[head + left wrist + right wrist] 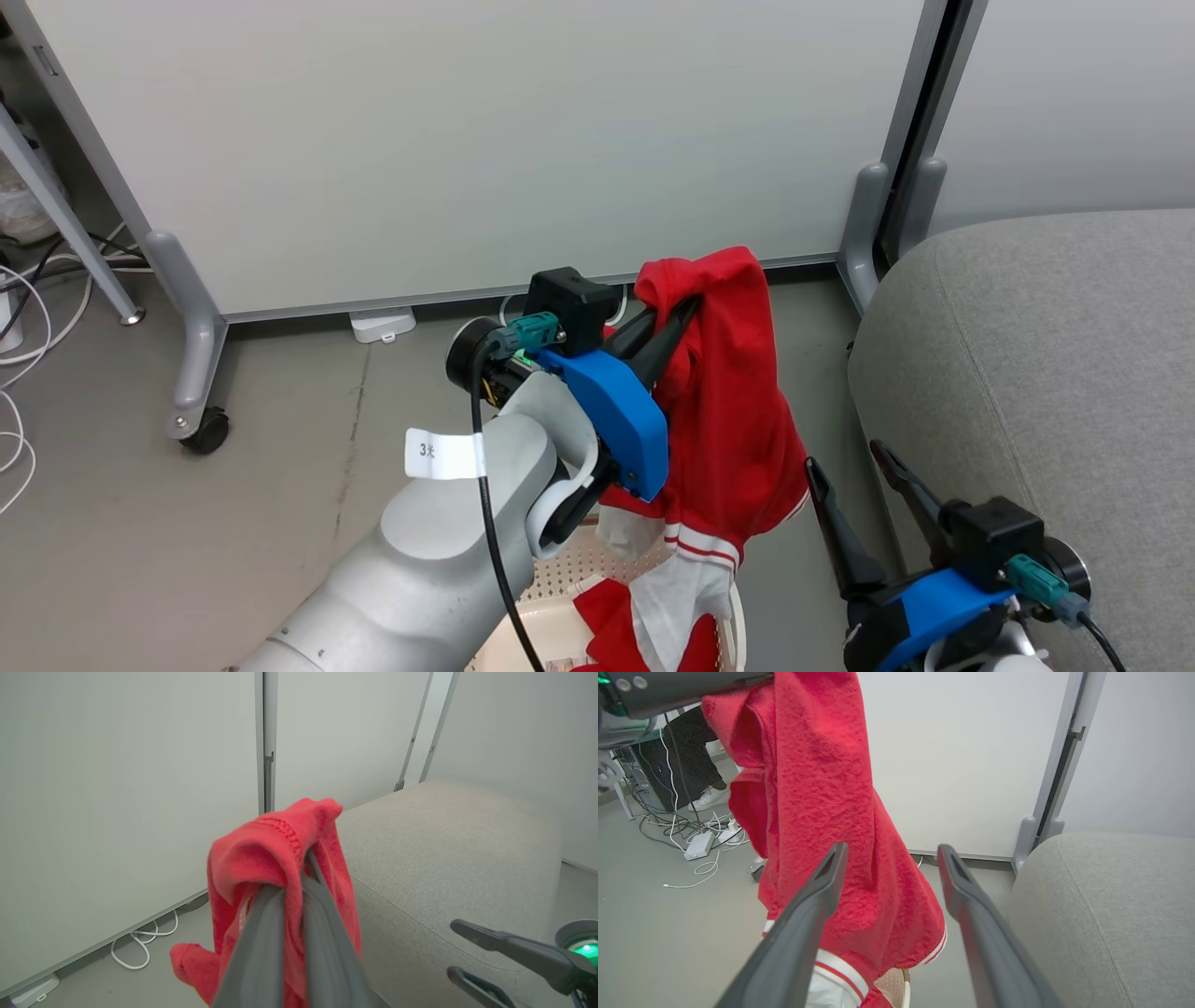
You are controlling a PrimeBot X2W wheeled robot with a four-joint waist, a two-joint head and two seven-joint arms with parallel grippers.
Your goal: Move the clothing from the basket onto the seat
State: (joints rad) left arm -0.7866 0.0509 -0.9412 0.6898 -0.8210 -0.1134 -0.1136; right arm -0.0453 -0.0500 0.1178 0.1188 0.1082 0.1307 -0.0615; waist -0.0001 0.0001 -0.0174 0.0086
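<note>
Biggest by far: the large grey fabric-upholstered sofa with rounded edges and a stitched seam, bare of clothing. Just off the sofa's rounded end, raised and hanging in one long limp fold: the bright red fleecy garment with white panels and red-striped trim, not touching the sofa. Looks light, soft and floppy. Likely to swing, drape and snag rather than slip, and not fragile at all.

A little further off the sofa's end and lower down: the cream-white perforated plastic basket, with more red fabric lying inside, probably the second garment. Best taken by a raised bunch, not a flat layer.

Level with the sofa's top edge: the left claw, long dark fingers closed on a bunched fold near the garment's top. A sound place to hold, with the bulk trailing below. Close against the sofa's front edge: the right claw, fingers spread apart and empty.
</note>
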